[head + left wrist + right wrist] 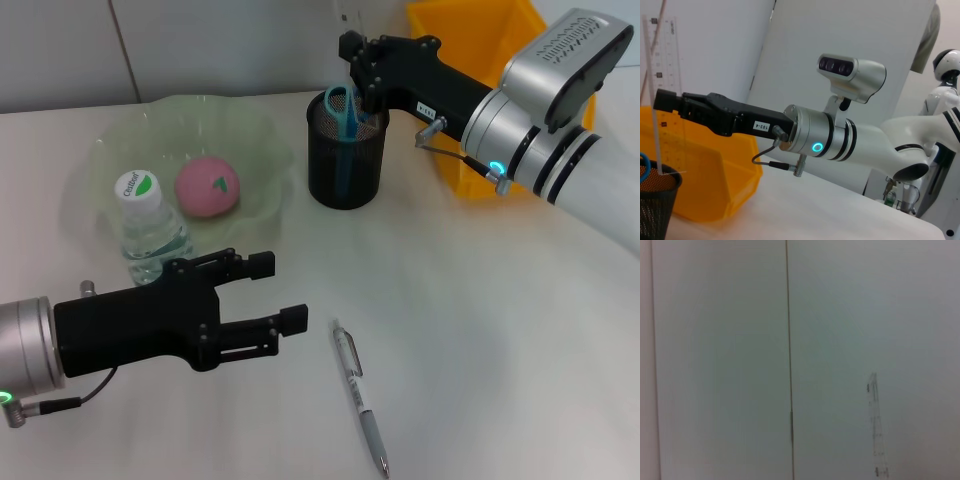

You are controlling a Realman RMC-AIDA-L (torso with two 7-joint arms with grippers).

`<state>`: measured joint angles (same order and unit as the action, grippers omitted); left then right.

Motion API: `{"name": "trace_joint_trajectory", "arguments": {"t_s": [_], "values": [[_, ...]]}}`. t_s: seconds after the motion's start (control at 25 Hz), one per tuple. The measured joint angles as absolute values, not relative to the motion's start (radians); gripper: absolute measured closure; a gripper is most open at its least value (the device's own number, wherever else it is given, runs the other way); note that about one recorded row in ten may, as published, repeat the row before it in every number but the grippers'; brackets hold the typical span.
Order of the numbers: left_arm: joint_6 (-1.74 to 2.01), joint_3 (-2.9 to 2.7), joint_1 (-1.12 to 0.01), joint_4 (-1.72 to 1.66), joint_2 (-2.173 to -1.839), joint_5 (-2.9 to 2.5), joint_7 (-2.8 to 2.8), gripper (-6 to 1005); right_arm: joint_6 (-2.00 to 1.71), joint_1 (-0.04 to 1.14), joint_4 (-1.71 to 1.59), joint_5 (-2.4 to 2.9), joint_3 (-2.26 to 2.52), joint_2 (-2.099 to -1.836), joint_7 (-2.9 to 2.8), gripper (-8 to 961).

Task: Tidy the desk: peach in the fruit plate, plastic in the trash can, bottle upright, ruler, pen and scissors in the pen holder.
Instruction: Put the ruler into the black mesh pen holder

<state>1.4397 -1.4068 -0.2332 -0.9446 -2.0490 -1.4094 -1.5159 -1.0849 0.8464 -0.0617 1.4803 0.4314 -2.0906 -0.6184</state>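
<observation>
Head view: near the tabletop's far edge, the right gripper (358, 60) hangs over the pen holder (345, 150), which holds the scissors (343, 112). The pen (361, 395) lies near the front edge beside the released left gripper (280, 292).

Left wrist view: the right gripper (662, 102) is clenched on the upright ruler (664, 90).

Right wrist view: only the ruler's (875, 425) faint edge shows.

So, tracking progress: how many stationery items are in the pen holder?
1: the scissors inside the pen holder. The ruler, lower end just above its rim, is held by the right gripper. The pen lies on the desk.
</observation>
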Motion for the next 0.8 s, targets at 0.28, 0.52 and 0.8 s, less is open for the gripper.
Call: {"name": "trace_joint_trajectory", "arguments": {"t_s": [0.28, 0.52, 0.8], "values": [[1.455, -1.39, -0.236, -0.941, -2.049, -1.412, -1.518, 193, -1.056, 0.847, -0.061, 1.479, 0.433, -2.091, -0.616, 894], [1.458, -1.39, -0.238, -0.94, -2.049, -1.413, -1.52, 194, -1.054, 0.85, -0.061, 1.48, 0.433, -2.091, -0.617, 883], [1.464, -1.39, -0.242, -0.94, -2.052, -1.411, -1.53, 194, -1.033, 0.874, -0.054, 1.479, 0.421, -2.092, -0.582, 871]]}}
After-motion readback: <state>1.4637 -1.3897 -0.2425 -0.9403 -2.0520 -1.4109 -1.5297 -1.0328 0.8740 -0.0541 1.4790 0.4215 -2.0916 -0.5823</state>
